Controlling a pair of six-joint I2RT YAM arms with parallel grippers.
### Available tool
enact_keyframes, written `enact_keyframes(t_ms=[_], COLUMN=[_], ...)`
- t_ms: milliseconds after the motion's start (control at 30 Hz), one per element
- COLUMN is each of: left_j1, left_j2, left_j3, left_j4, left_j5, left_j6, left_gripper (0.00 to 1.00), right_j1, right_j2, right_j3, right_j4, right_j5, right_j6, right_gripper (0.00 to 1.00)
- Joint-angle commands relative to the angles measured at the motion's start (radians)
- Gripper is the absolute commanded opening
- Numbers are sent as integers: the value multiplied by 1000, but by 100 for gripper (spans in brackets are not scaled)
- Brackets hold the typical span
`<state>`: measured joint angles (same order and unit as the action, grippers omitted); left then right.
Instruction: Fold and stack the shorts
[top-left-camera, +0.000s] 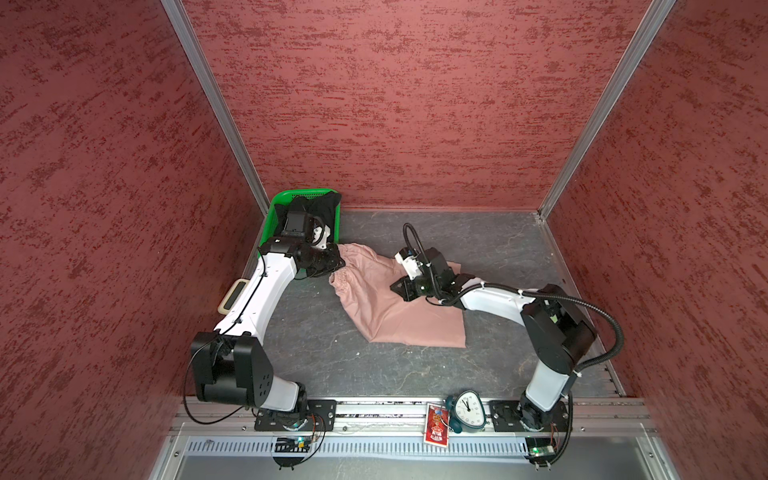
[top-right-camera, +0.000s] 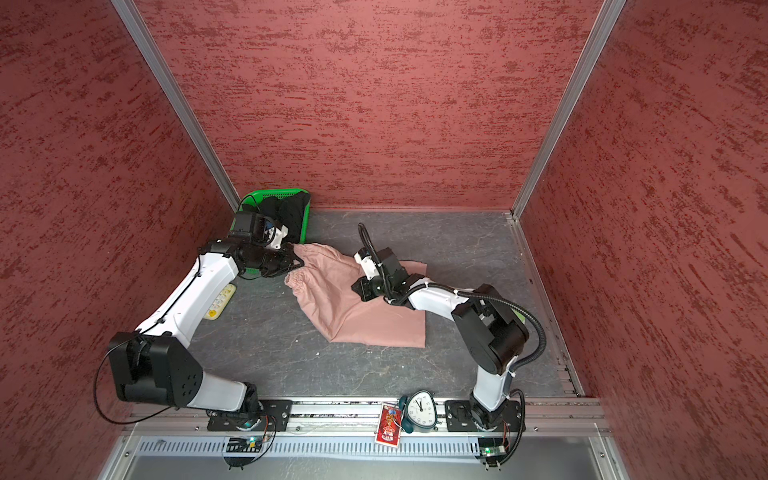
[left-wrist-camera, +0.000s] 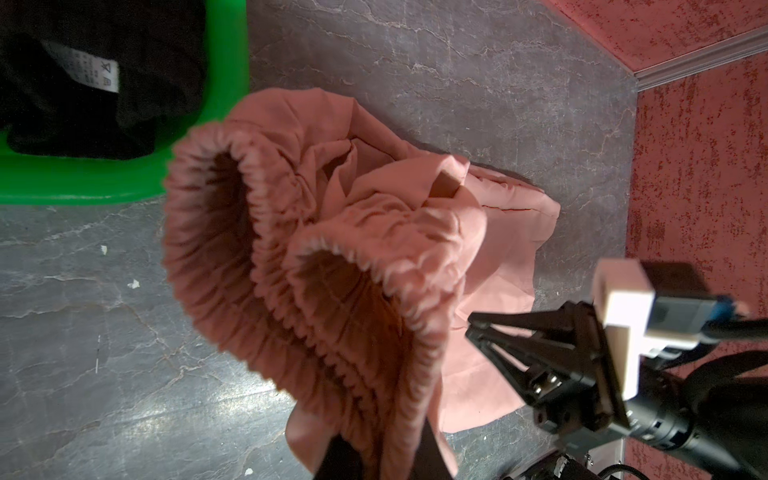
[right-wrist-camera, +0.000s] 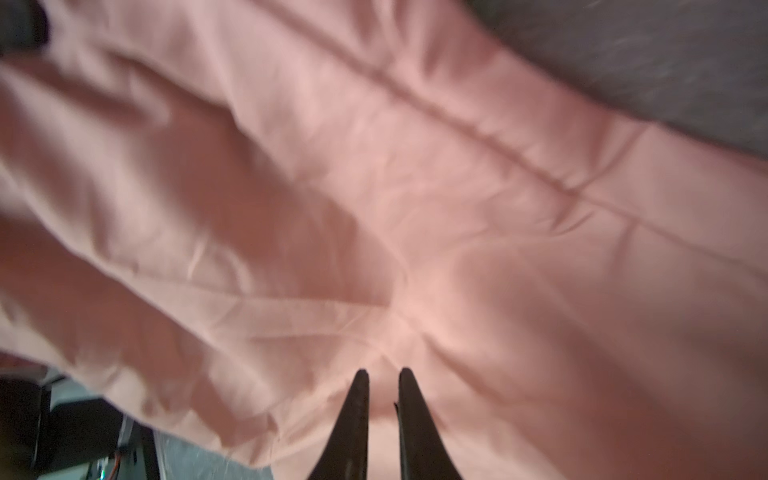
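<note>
The pink shorts (top-left-camera: 399, 316) are spread on the table (top-left-camera: 478, 249). Their waistband is held raised beside the basket (top-left-camera: 307, 193) by the closed left gripper (top-left-camera: 340, 265). A fold at their middle is at the fingertips of the nearly closed right gripper (right-wrist-camera: 383, 374). The black shorts (left-wrist-camera: 158, 62) are seen in the basket.

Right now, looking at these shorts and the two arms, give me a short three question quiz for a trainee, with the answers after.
1. True or false: the black shorts lie inside the green basket.
2. Which part of the pink shorts does the left gripper hold? A) a leg hem B) the gathered waistband C) nothing
3. Fill in: the right gripper has its fingertips at the ____ shorts.
Key: 1 true; 2 B; 3 pink.
</note>
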<state>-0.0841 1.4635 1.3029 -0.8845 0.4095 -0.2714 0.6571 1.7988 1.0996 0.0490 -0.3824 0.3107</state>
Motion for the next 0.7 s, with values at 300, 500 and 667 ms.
enact_keyframes(t_ms=[300, 500, 667], left_j1=[-26, -37, -40], left_j2=[26, 33, 67], left_j3=[86, 109, 155], left_j4=[-15, -30, -70], left_j5=[5, 2, -17], left_j6=[65, 92, 108], left_gripper=[1, 1, 1], right_j1=[-21, -31, -35], right_j2=[363, 494, 450], right_j3=[325, 418, 426], right_j4=[32, 101, 103], right_j5=[54, 5, -14], right_j6=[64, 149, 138], right_gripper=[0, 7, 27])
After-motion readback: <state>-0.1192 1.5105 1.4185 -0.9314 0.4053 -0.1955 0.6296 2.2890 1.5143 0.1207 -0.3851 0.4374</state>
